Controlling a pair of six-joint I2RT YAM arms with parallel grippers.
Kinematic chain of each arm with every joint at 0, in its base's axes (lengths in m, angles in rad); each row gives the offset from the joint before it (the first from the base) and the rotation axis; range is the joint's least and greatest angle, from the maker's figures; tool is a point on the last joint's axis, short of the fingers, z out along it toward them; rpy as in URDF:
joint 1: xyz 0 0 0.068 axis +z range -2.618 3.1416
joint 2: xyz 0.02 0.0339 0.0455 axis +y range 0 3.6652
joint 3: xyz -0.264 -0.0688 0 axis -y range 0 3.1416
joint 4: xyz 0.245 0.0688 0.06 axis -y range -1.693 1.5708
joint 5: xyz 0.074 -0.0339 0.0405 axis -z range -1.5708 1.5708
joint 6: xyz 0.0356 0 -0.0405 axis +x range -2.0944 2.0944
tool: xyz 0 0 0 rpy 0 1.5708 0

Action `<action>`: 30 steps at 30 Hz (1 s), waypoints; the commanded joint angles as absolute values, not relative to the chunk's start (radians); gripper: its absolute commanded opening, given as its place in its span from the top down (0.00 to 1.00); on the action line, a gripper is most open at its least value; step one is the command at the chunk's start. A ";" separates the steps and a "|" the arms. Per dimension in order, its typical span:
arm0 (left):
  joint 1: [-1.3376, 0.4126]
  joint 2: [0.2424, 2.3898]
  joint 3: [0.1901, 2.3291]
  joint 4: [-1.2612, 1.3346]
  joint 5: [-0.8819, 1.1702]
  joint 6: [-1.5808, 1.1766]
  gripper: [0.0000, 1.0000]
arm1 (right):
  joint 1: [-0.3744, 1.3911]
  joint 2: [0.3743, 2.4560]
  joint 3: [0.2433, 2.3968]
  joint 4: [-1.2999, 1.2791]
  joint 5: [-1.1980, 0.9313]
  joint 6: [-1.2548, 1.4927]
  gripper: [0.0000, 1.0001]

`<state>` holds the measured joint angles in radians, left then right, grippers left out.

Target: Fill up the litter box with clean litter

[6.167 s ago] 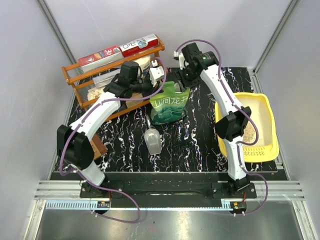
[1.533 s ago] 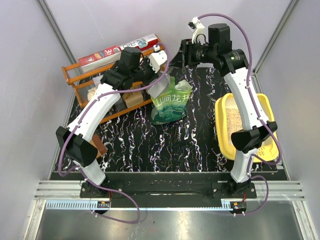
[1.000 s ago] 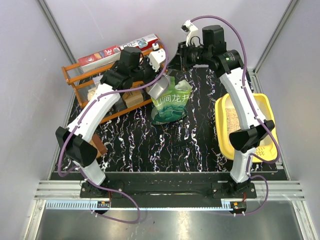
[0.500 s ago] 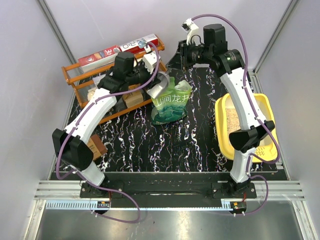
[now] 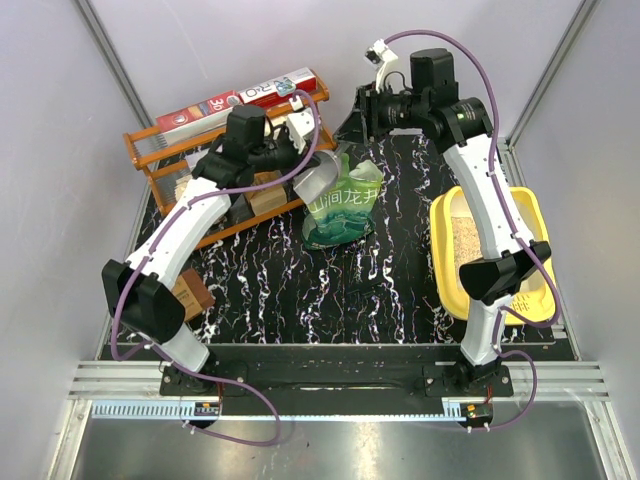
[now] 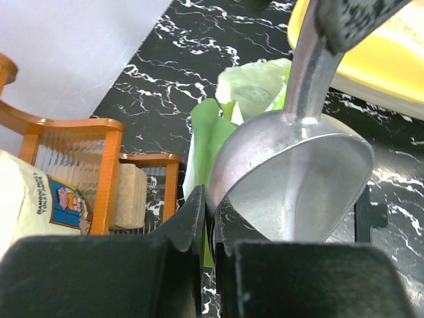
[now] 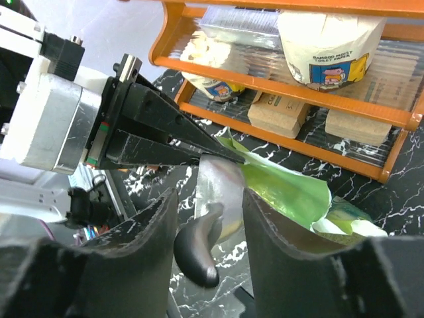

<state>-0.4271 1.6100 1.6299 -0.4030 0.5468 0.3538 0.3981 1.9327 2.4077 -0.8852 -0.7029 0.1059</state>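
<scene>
Top view: left claw (image 5: 308, 168) clamped on the scoop (image 5: 322, 186), bowl poised at the mouth of the pouch (image 5: 345, 212), apparently ready to dig. Right claw (image 5: 368, 112) sat just behind the pouch top. Box (image 5: 540, 235) lay at the right edge of the bench (image 5: 300, 290), some litter (image 5: 465, 240) inside.
Left wrist: scoop bowl was empty; rack (image 6: 109, 165) stood close alongside, crowding the approach.
Right wrist: jaws were spread, gripping nothing; scoop handle hung ahead between them.

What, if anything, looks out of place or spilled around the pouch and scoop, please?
Nothing looks spilled. The odd part is the scoop: the left pincer pinches its bowl rim rather than the handle, which hangs inside the open right pincer. The scoop is empty, by the crumpled green pouch.
</scene>
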 commanded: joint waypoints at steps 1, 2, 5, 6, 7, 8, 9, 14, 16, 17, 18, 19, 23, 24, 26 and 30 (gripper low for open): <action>-0.437 1.577 1.704 -0.457 0.632 0.471 1.00 | 0.394 1.914 2.460 -0.985 -0.761 -0.089 0.49; -0.437 1.575 1.706 -0.465 0.624 0.483 1.00 | 0.394 1.917 2.464 -0.995 -0.761 -0.094 0.48; -0.437 1.582 1.715 -0.476 0.604 0.489 1.00 | 0.394 1.919 2.459 -1.008 -0.770 -0.091 0.48; -0.437 1.582 1.718 -0.476 0.600 0.492 1.00 | 0.394 1.919 2.456 -1.009 -0.767 -0.081 0.48; -0.436 1.583 1.721 -0.477 0.597 0.491 1.00 | 0.394 1.917 2.456 -1.009 -0.767 -0.080 0.48; -0.439 1.585 1.723 -0.476 0.589 0.491 1.00 | 0.393 1.916 2.450 -1.011 -0.761 -0.081 0.48; -0.440 1.589 1.730 -0.477 0.580 0.488 1.00 | 0.394 1.914 2.448 -1.012 -0.756 -0.081 0.48; -0.440 1.603 1.752 -0.477 0.543 0.477 1.00 | 0.394 1.907 2.438 -1.020 -0.736 -0.075 0.48; -0.440 1.612 1.759 -0.474 0.532 0.463 1.00 | 0.394 1.905 2.425 -1.011 -0.723 -0.055 0.49; -0.440 1.615 1.767 -0.472 0.529 0.447 1.00 | 0.394 1.899 2.409 -0.994 -0.713 -0.023 0.49; -0.440 1.620 1.770 -0.471 0.528 0.440 1.00 | 0.393 1.895 2.396 -0.980 -0.707 -0.006 0.49; -0.440 1.623 1.772 -0.471 0.526 0.434 1.00 | 0.394 1.888 2.382 -0.965 -0.704 0.017 0.49; -0.443 1.624 1.772 -0.469 0.532 0.431 1.00 | 0.400 1.858 2.316 -0.904 -0.727 0.067 0.50; -0.445 1.624 1.772 -0.471 0.532 0.433 1.00 | 0.400 1.862 2.316 -0.904 -0.726 0.069 0.52; -0.446 1.621 1.766 -0.471 0.535 0.434 1.00 | 0.400 1.867 2.319 -0.904 -0.710 0.064 0.53; -0.449 1.617 1.758 -0.471 0.538 0.431 1.00 | 0.399 1.873 2.344 -0.899 -0.695 0.055 0.54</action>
<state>-0.4416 1.6394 1.7168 -0.5304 0.5182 0.4461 0.3988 1.9083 2.3180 -0.9447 -0.7258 0.0494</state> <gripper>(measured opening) 0.056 0.464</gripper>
